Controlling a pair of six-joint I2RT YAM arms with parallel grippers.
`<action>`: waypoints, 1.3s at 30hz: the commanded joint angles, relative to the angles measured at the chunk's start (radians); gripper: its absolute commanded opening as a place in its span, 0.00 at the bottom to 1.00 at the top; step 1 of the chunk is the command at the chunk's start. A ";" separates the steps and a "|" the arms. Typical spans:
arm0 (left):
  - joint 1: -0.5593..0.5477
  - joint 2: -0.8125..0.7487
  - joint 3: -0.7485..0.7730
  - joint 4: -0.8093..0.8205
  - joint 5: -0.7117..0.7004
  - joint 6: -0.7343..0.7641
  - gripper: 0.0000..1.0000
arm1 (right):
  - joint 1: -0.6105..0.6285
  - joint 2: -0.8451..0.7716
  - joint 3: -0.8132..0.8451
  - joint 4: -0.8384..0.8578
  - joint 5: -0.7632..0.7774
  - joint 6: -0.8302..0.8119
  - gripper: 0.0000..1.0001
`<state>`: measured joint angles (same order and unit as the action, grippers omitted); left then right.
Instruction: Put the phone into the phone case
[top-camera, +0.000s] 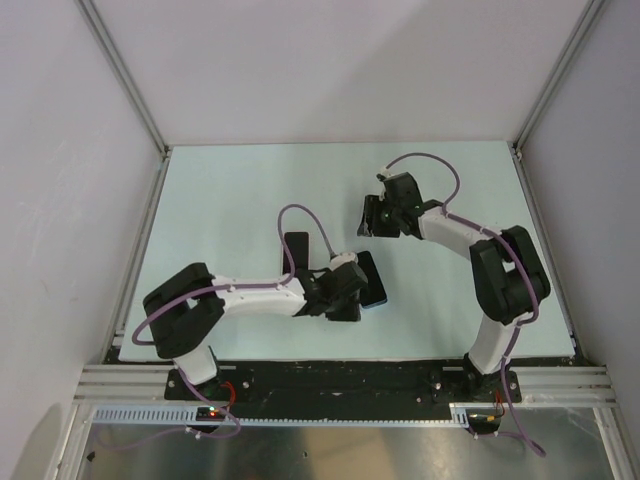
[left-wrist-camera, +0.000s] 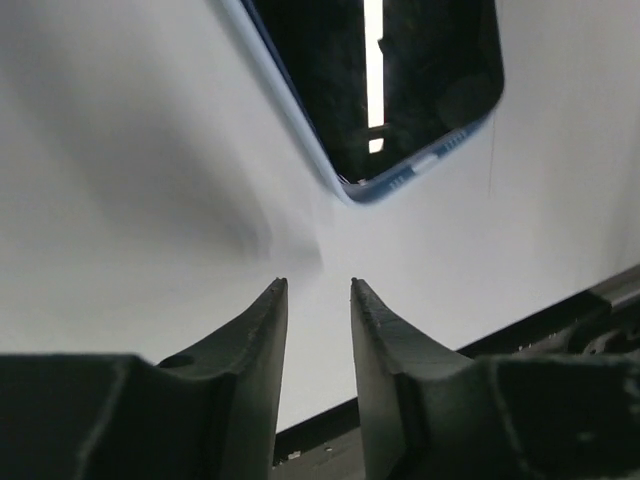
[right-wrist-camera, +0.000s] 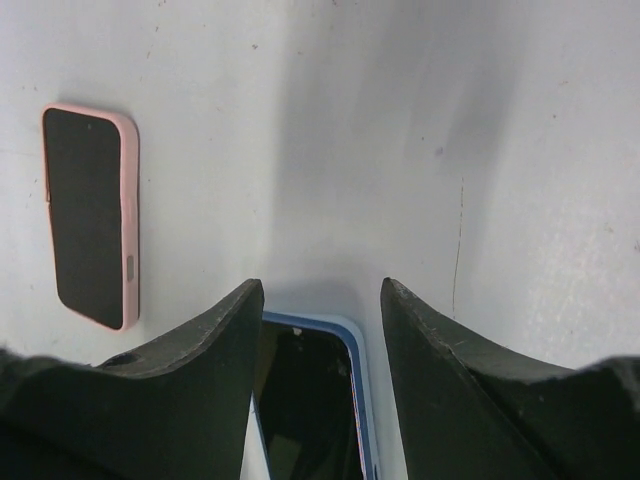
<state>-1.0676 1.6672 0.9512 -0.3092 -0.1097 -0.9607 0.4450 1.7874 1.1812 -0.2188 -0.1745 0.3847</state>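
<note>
One blue case (right-wrist-camera: 310, 322) and one pink case (right-wrist-camera: 129, 200) lie apart.

White arm links (top-camera: 262, 292), black joints (top-camera: 186, 308), purple cables (top-camera: 300, 213)

Pale table (top-camera: 250, 200), white walls (top-camera: 60, 150) on three sides, aluminium posts (top-camera: 122, 75) in the back corners, metal rail (top-camera: 560, 382) along the near edge. Even, soft light.

The phone (left-wrist-camera: 420, 70) has a glossy screen, its blue case (left-wrist-camera: 395, 182) smooth plastic, the table (left-wrist-camera: 120, 200) matt.
</note>
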 joint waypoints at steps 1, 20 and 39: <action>-0.052 0.025 0.007 0.038 0.000 -0.047 0.32 | 0.001 0.042 0.059 0.011 -0.024 -0.010 0.55; -0.027 0.128 0.032 0.121 0.003 -0.172 0.19 | 0.034 0.080 0.083 -0.056 -0.033 -0.073 0.52; 0.087 0.095 -0.027 0.156 -0.036 -0.160 0.17 | 0.070 -0.035 -0.091 -0.100 0.053 -0.053 0.48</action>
<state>-1.0290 1.7866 0.9615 -0.1303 -0.0578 -1.1267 0.5087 1.8156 1.1282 -0.2886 -0.1455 0.3210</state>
